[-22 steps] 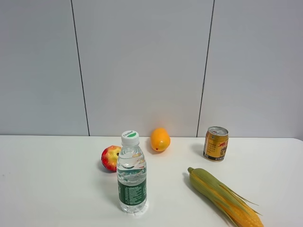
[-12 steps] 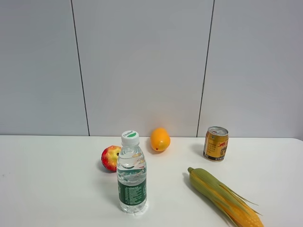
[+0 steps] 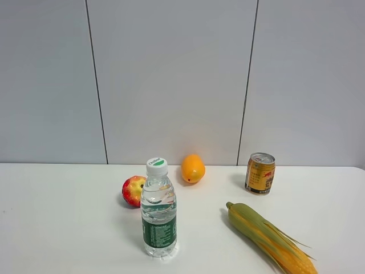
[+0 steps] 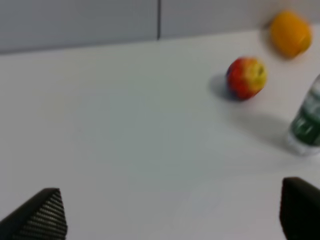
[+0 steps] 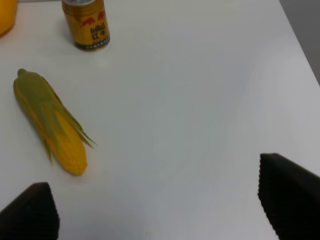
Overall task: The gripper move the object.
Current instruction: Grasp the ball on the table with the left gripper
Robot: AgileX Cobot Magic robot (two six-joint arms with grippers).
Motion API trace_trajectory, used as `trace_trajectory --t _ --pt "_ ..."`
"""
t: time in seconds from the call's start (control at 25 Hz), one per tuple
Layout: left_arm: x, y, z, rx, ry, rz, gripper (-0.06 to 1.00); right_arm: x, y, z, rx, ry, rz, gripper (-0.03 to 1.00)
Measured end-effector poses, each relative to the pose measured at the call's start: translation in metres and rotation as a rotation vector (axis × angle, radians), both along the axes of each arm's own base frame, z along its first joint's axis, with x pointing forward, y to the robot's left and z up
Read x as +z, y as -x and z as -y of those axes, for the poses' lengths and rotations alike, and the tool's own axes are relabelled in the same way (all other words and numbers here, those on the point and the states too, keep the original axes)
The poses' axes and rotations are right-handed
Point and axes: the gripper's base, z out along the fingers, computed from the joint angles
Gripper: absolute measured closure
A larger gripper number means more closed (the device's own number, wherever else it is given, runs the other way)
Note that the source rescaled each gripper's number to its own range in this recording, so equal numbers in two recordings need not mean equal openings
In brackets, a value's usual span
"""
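Resting on the tabletop near the water bottle, the apple is seen well ahead of the left gripper, jaws spread apart and empty, so the bottle could be toppled if the approach is swung too close.

red-yellow apple, resting on table

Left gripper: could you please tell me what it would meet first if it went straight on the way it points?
Probably bare table: the left gripper, jaws open, points past the apple, which sits off that line near the water bottle. Depth is unclear.
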Motion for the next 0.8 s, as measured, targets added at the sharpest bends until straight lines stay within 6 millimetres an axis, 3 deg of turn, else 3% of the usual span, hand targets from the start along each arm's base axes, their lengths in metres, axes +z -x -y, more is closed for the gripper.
trace_trajectory --t 0.12,0.36,0.52,0.8 --pt "0.015 -0.014 0.004 -0.026 0.048 0.022 0.31 0.0 0.0 0.0 0.0 0.0 0.0 -0.03" --pt "0.034 -0.064 0.01 -0.08 0.009 0.05 0.31 0.0 0.0 0.0 0.0 0.0 0.0 -0.03" --pt "0.05 -0.102 0.01 -0.068 -0.022 0.061 0.31 0.0 0.0 0.0 0.0 0.0 0.0 -0.03" --pt "0.073 -0.186 0.013 -0.062 -0.021 -0.06 0.31 0.0 0.0 0.0 0.0 0.0 0.0 -0.03"
